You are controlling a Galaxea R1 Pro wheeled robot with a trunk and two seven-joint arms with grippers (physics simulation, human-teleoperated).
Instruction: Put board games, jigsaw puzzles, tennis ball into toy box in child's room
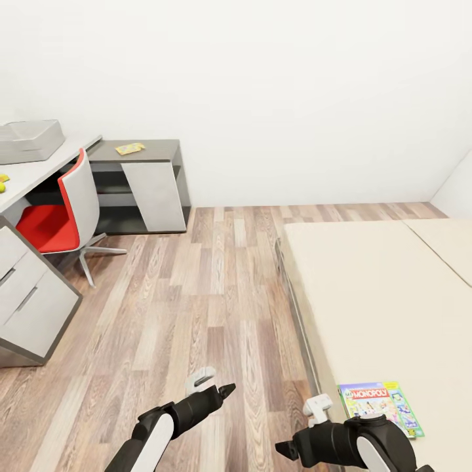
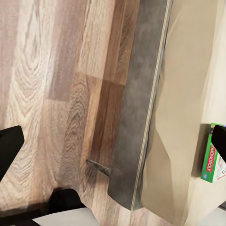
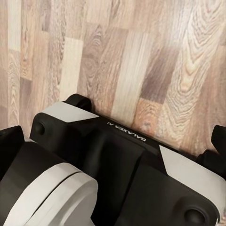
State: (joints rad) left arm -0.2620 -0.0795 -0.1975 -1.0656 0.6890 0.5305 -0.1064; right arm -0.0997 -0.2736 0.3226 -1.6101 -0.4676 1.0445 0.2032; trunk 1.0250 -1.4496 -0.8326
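Both arms hang low over the wood floor [image 1: 196,295] in the head view, the left pincer [image 1: 213,385] and right pincer [image 1: 313,419] too foreshortened to tell whether either is parted; nothing is held. Just beside the right arm, a Monopoly board game [image 1: 380,406] lies flat at the near corner of the bed [image 1: 380,288]. Far left stands the desk [image 1: 36,172] carrying the grey toy box [image 1: 29,139], a red chair [image 1: 56,210] tucked under it. From the left wrist, the game's green edge [image 2: 212,157] shows on the mattress above the bed's grey side rail [image 2: 139,108]. From the right wrist, the robot's own dark base [image 3: 103,174] over floorboards. A light, stiff, smooth carton, likely best pinched across one thin edge
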